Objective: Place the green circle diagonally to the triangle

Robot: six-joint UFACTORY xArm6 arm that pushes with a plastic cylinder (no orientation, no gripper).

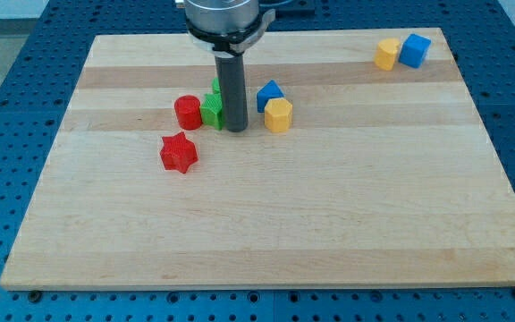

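Note:
My tip (pixel 237 130) rests on the board just right of a green block (pixel 213 110), touching or nearly touching it; the rod hides part of the green block, so its shape is unclear, and a second bit of green shows behind at the rod's left (pixel 215 86). A blue triangle-like block (pixel 269 93) sits right of the rod. A yellow hexagonal block (pixel 278 114) lies just below the blue one. A red round block (pixel 188 113) touches the green block's left side.
A red star block (pixel 179 152) lies below and left of the cluster. A yellow block (pixel 386 54) and a blue block (pixel 414 50) sit together at the view's top right. The wooden board (pixel 329 215) lies on a blue perforated table.

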